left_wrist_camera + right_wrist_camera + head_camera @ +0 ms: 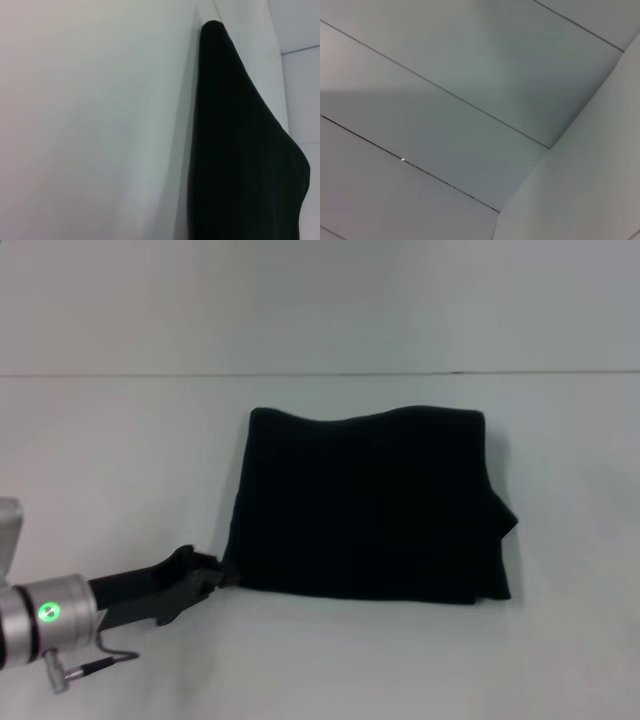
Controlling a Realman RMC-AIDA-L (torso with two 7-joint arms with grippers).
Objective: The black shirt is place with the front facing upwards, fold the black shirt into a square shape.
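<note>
In the head view, the black shirt point(368, 505) lies folded into a compact, roughly rectangular block on the white table point(120, 460), set toward the robot's right of the table's middle. Its far edge is slightly wavy, and a small flap of cloth pokes out on the side farthest from the left gripper (no lettering or label shows on the upward face). The left gripper point(212, 576) reaches in low from the robot's left, its dark tip right at the near left corner of the shirt, touching the cloth; whether its fingers are pinching the hem cannot be told from here. A green light glows on the silver wrist behind it.

In the left wrist view, the shirt point(240, 150) fills one side as a dark folded mass with a rounded corner, lying flat on the table point(90, 125); the gripper's own fingers do not appear.

The right wrist view shows only pale panels with thin dark seams, well away from the shirt.
</note>
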